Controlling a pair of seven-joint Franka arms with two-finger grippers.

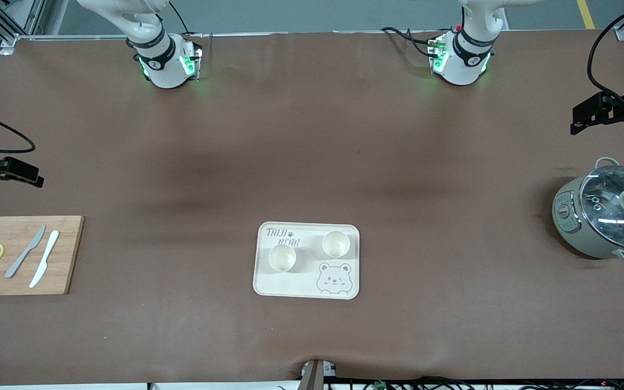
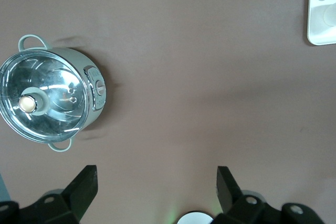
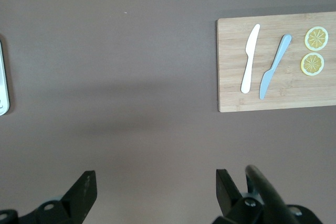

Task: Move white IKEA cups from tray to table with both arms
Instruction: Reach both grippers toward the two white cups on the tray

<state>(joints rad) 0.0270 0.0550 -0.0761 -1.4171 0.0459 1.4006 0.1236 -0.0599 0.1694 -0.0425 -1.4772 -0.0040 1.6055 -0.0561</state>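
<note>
Cups (image 1: pixel 282 257) (image 1: pixel 336 244) stand upright side by side on the tray (image 1: pixel 277 284), one toward each arm's end of the surface (image 1: pixel 312 135), and that spacing seems meant to give each arm its own cup without the two crossing. The cup toward the left arm's end sits slightly farther from the front camera than its partner; both are clear of the printed bear face. The tray lies flat near the middle of the surface, closer to the front camera than to the robots' bases. Bare mat lies on either flank of it, which looks like the natural ground for setting the cups down.

Neither arm has begun its reach. The left hand (image 2: pixel 156 184) hangs high over the surface near the lidded pot (image 2: pixel 50 98), fingers (image 2: pixel 84 187) spread wide with nothing between them, camera facing straight down; a corner of the tray just shows at the edge of the left wrist view. The right hand (image 3: pixel 155 187) hangs likewise over bare mat near the cutting board (image 3: pixel 231 66), which carries two knives (image 3: pixel 250 59) (image 3: pixel 274 66) and two lemon slices (image 3: pixel 316 39) (image 3: pixel 312 63); its fingers are also spread and empty. Both arms are drawn out toward the ends of the surface, well apart from the cups, so each will need a long inward sweep
</note>
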